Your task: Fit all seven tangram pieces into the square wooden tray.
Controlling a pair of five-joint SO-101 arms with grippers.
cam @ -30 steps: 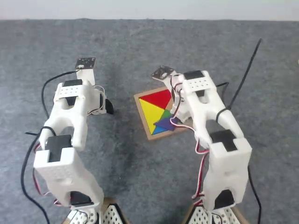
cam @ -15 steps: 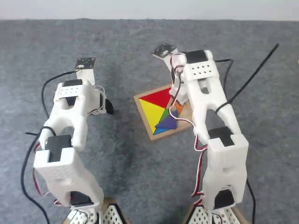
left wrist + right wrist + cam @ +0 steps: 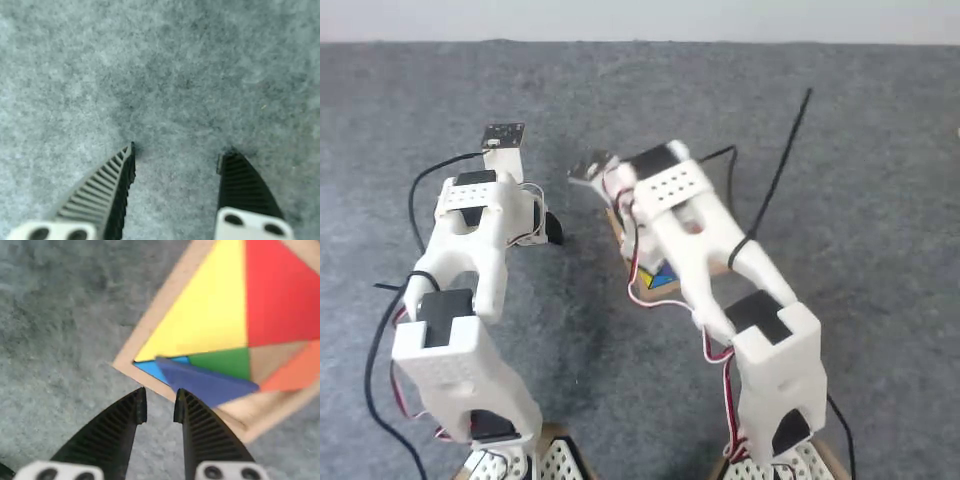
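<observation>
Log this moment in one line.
left gripper: open, over carpet | right gripper: slightly open, empty, beside tray corner | purple piece: lying over blue piece, not seated

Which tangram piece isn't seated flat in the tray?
The dark purple piece, nearest the right pincer: it rests skewed atop the light blue piece, while the others lie flush.

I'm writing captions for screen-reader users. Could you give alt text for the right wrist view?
The right gripper, slightly open and empty, hangs over grey carpet just outside a corner of the square wooden tray. It holds yellow, red, green and orange pieces, with a dark blue piece lying askew over a light blue one.
</observation>
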